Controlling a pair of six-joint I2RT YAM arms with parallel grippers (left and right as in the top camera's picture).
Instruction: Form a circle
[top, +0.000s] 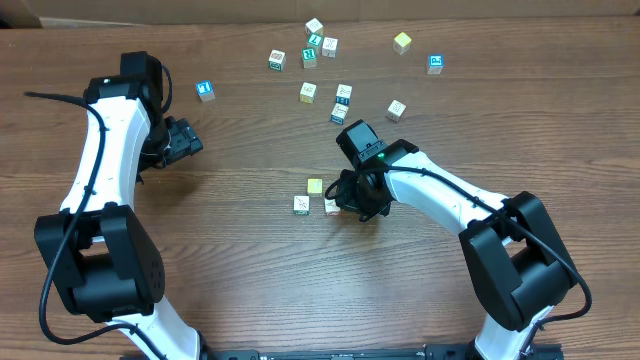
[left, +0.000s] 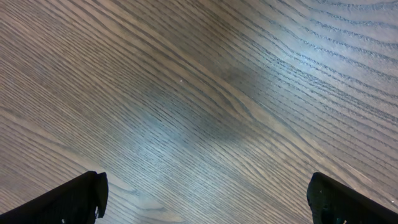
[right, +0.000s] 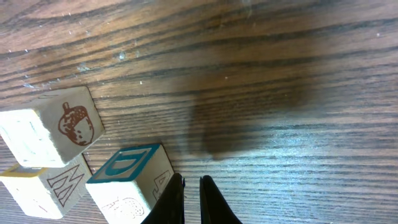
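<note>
Right tool (right: 190, 184), closed, beside cube lettered D (right: 130, 182)

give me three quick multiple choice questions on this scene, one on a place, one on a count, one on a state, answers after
1. Where does the cube cluster lie?
A) right beside the right gripper
B) under the left gripper
C) against the far wall

2. How many cubes show in the right wrist view?
A) one
B) three
C) six

3. How do the left gripper's jaws stand?
A) shut on a cube
B) shut on nothing
C) wide open over bare table

Answers:
1 A, the overhead view shows the cluster next to the right gripper, far from the left one.
2 B, there is an acorn cube, a yellow-topped cube and a teal-lettered cube.
3 C, the two fingers sit at opposite lower corners of the left wrist view, with only wood between them.
</note>
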